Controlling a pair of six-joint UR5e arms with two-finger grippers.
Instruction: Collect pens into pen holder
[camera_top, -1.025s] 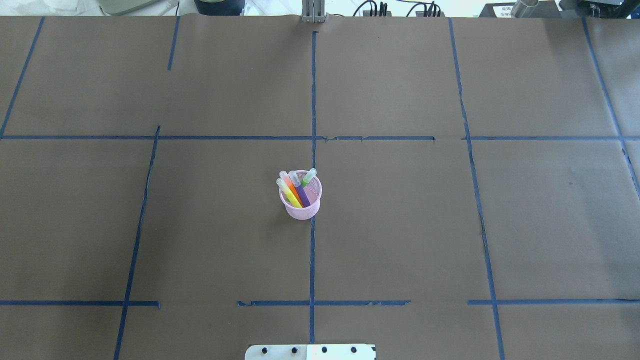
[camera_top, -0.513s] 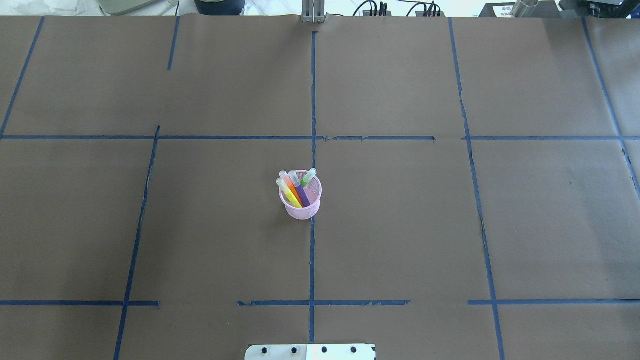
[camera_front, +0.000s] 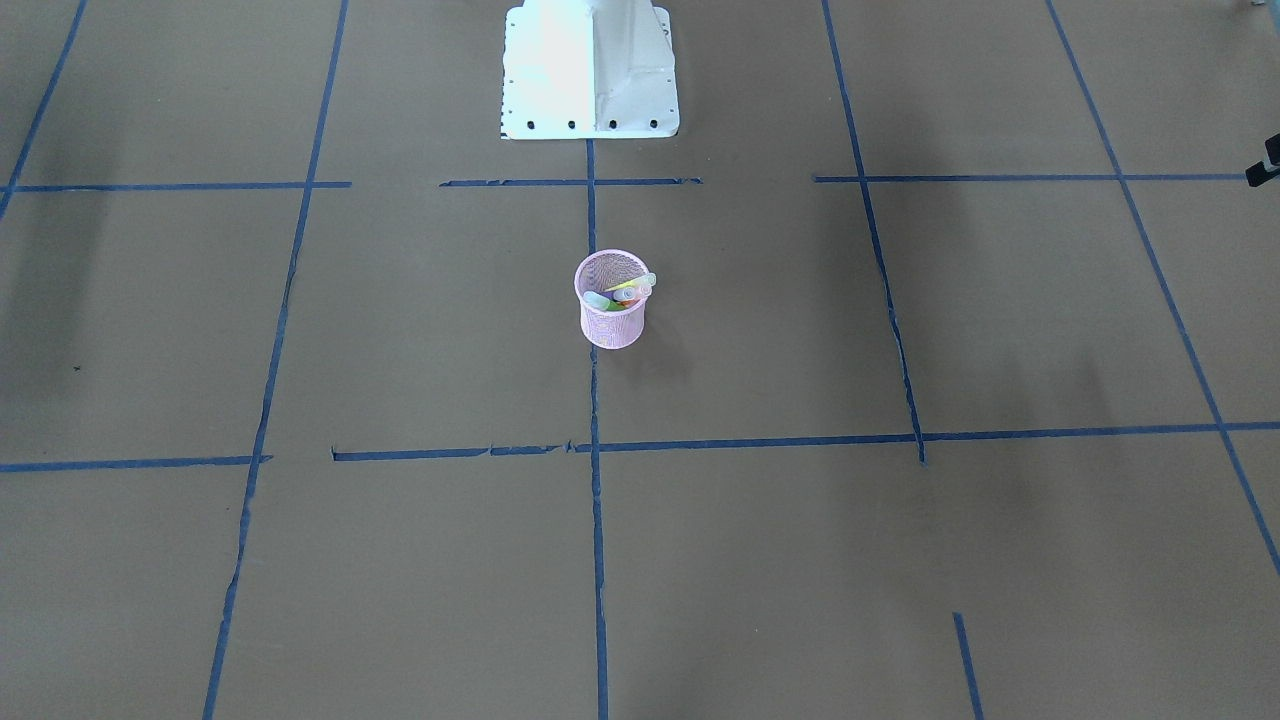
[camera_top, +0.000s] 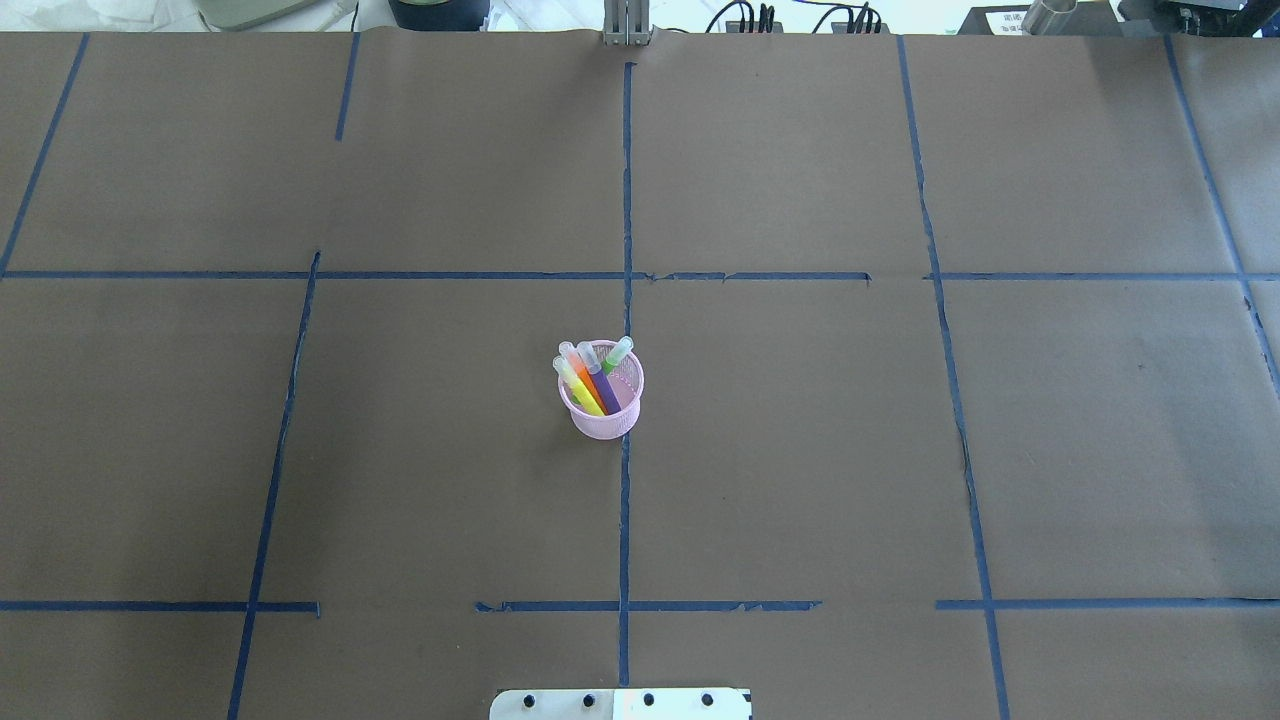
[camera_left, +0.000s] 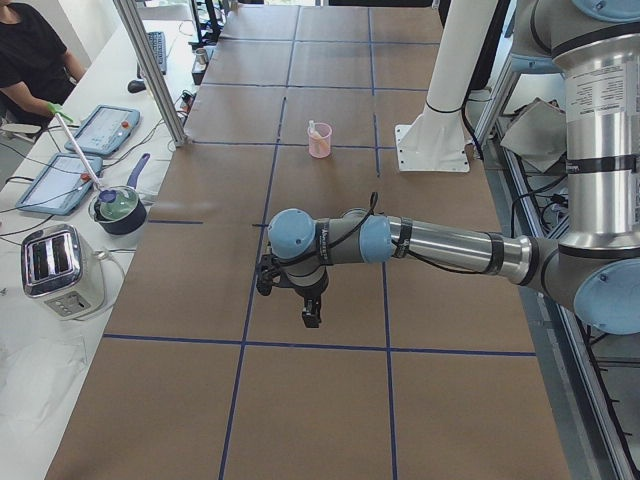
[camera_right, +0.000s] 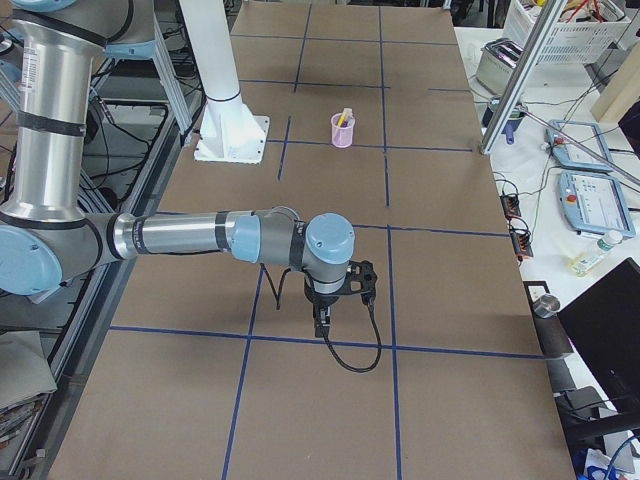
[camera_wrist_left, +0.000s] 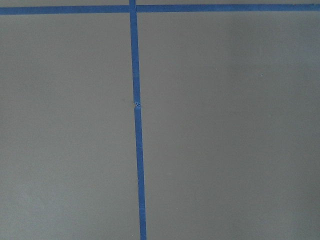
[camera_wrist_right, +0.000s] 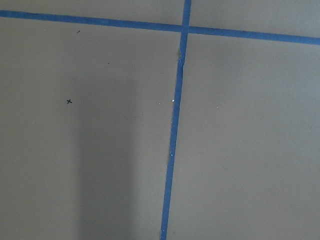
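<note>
While both arms are stretching over the table (camera_top: 800, 480), the left arm is reaching out level in the exterior left view. Its wrist is bending so that the left gripper (camera_left: 311, 318) is pointing straight down well above the brown paper, beside a blue tape line. Whether its fingers are parted or closed cannot be told from this side view, but they are not gripping anything.

From the opposite end, the right arm is mirroring that pose. Its forearm is lying level and the right gripper (camera_right: 322, 328) is aiming down near a tape crossing; its opening cannot be told either. Each wrist camera is looking down on paper and tape.

Well apart from both grippers, farther along the table, the holder (camera_top: 601, 418) is standing upright on the centre tape line, out in front of the white base (camera_front: 590, 70). Inside it, the yellow pen (camera_top: 583, 393), orange pen (camera_top: 584, 375) and purple pen (camera_top: 606, 392) are leaning together toward the robot's left. The green pen (camera_top: 612, 362) is tilting toward the far rim, and all caps are poking above the mesh.
</note>
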